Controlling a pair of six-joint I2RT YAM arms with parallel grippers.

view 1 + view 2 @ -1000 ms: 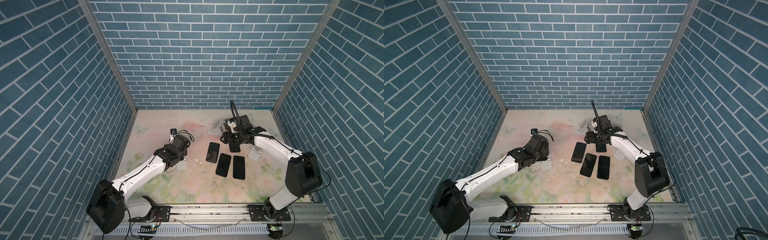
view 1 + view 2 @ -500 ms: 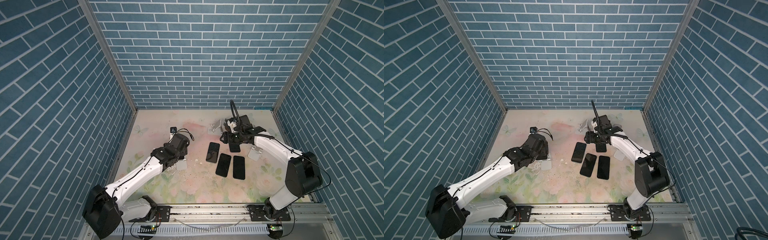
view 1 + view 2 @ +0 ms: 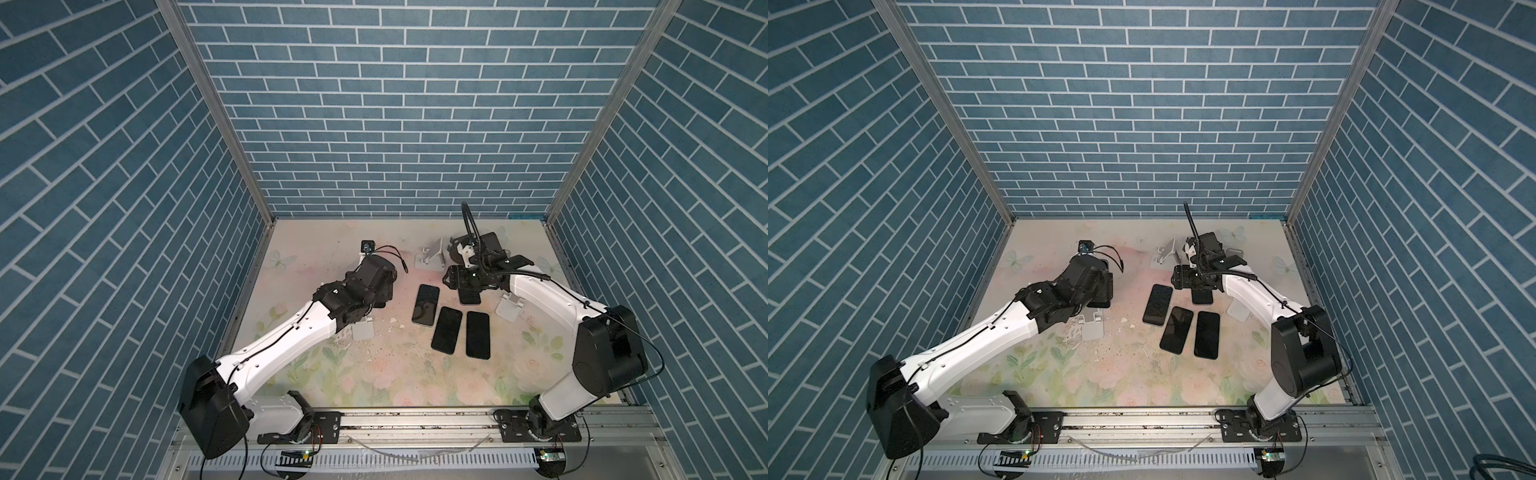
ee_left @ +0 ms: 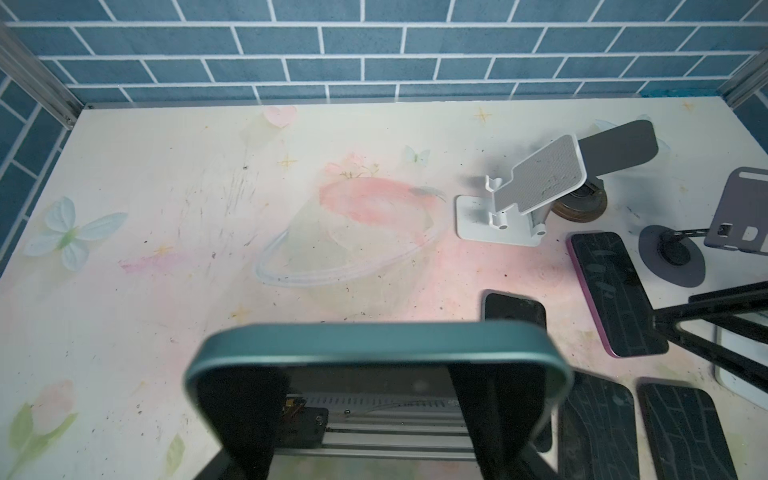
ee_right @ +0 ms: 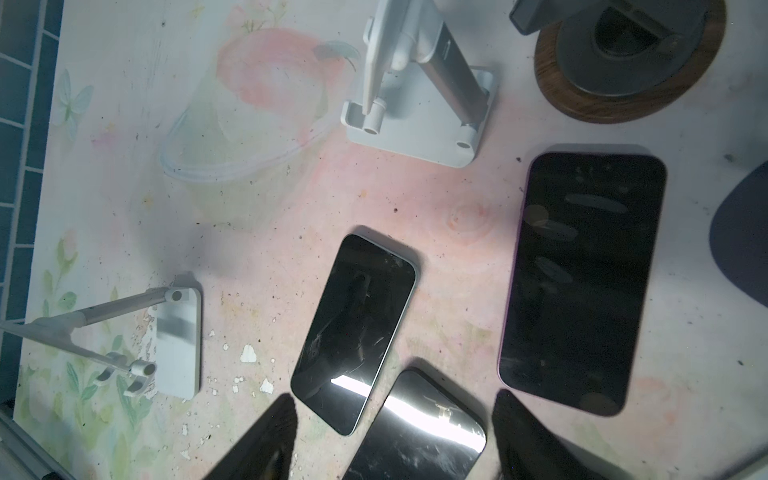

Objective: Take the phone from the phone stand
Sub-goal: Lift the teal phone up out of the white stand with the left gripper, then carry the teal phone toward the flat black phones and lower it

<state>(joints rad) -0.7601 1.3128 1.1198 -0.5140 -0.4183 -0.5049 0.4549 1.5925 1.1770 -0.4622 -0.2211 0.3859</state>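
Left gripper (image 4: 376, 415) clamped across green phone (image 4: 374, 345), held clear, just beside empty white stand (image 3: 363, 331). Right gripper (image 5: 395, 432) wide, empty, well apart from stand. Risk: slick edges slip; phone drops onto stand.
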